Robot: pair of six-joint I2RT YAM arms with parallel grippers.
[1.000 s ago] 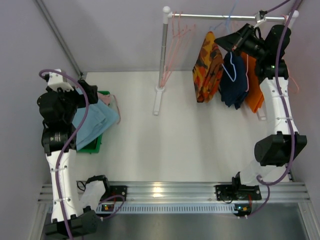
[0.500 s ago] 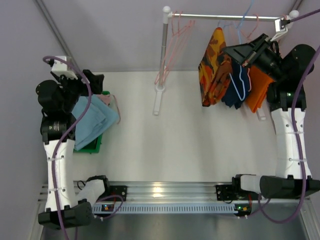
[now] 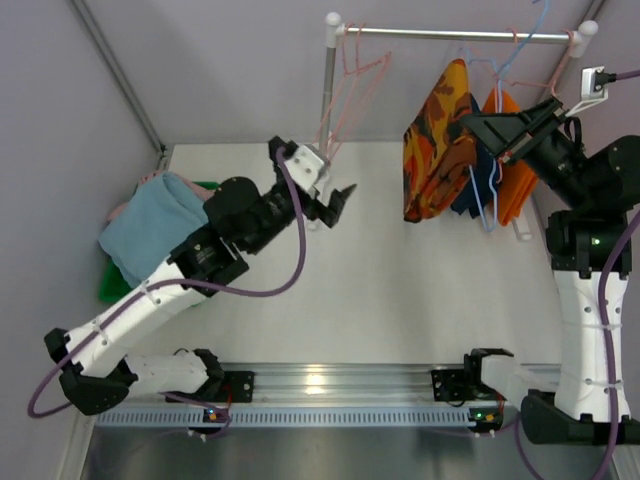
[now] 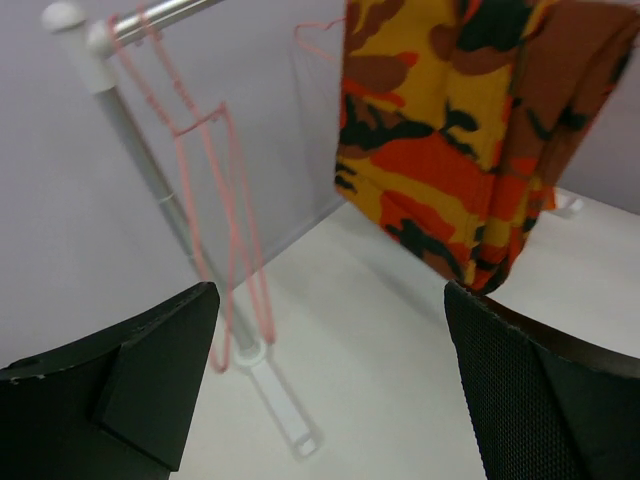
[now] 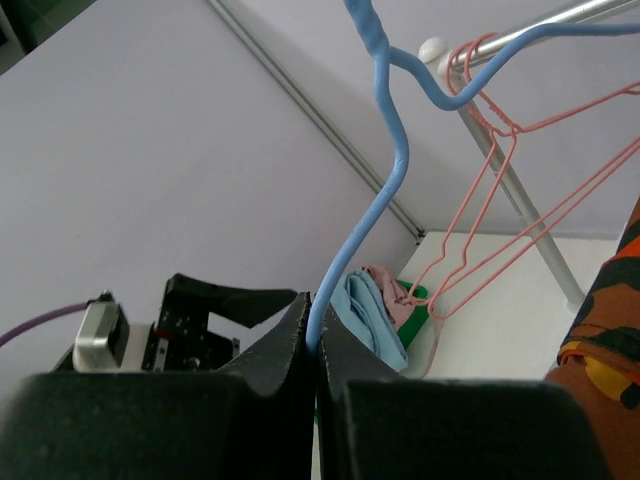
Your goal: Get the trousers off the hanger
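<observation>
My right fingers (image 5: 270,390) are pressed together on the wire neck of the blue hanger (image 5: 385,170), holding it up by the rail (image 3: 450,35). The patterned trousers hang from it, the navy trousers squeezed between them and the orange trousers (image 3: 515,170). My left fingers (image 4: 150,385) stand wide apart with nothing in them, out over the bench (image 3: 400,290) near the rack post and facing the patterned pair. The light blue trousers (image 3: 150,225) already lie on the green bin (image 3: 110,290). As I judge it, the job now is stripping the patterned pair. I would hold the hanger steady, steer the left fingers to the patterned cloth, pinch only its hem and draw it sideways off the bar, not straight down. From the left wrist the navy pair is not visible, hidden behind the patterned cloth. The hanger's hook runs out of frame, so I cannot tell whether it has cleared the rail.
</observation>
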